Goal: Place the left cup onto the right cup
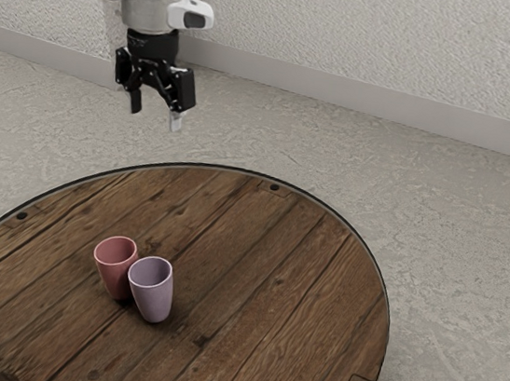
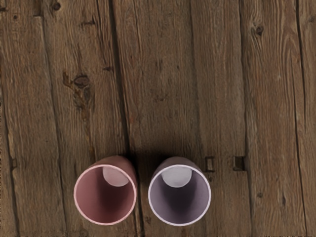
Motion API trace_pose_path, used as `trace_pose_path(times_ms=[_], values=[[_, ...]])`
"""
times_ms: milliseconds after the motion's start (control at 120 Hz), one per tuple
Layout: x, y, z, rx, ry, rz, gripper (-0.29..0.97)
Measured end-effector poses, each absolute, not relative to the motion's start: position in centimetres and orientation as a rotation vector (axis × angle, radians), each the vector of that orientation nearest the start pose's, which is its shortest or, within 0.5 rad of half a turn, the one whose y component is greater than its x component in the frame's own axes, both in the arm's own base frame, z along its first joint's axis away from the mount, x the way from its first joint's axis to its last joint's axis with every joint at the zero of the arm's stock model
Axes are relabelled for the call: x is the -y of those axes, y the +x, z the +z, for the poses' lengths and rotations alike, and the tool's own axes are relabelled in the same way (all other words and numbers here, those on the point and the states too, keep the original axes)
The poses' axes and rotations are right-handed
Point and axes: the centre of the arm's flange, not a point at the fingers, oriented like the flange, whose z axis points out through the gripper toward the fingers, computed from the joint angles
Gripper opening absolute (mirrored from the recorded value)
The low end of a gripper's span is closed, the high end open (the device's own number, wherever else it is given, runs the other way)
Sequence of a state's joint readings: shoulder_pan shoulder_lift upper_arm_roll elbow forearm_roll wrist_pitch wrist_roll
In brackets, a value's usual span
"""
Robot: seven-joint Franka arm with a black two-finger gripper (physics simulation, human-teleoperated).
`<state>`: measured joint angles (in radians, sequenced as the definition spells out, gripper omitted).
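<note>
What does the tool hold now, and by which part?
Nothing. The tool hangs open high above the table, apart from the pink cup and the purple cup.

On the round wooden plank desk [image 1: 285, 251], the pink tapered cup [image 1: 114, 264] stood upright toward the exterior view's left, slightly farther back. The lilac tapered cup [image 1: 150, 287] stood upright just beside it on the exterior view's right, nearer the front edge. The black two-finger pincer [image 1: 155, 113] hung high above the desk, well apart from both.
</note>
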<state>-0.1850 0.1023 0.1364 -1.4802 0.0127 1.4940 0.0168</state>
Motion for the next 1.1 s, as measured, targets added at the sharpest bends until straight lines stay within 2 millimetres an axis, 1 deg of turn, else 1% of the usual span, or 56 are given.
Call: trace_pose_path(times_ms=[183,250,325,500,617,767,933,1100], values=[[3.0,57.4,60.3,-0.108,-3.106,0.140,0.68],[2.9,57.3,59.8,-0.112,-3.104,0.154,0.68],[2.4,57.3,58.5,-0.107,-3.099,0.186,0.68],[0.2,57.0,55.0,-0.066,-3.095,0.250,0.68],[-0.9,56.6,52.9,-0.050,-3.096,0.270,0.68],[-2.5,55.9,50.8,-0.029,-3.092,0.271,0.68],[-4.9,55.4,48.5,0.016,-3.091,0.278,0.68],[-7.0,54.6,45.7,0.060,-3.091,0.304,0.68]])
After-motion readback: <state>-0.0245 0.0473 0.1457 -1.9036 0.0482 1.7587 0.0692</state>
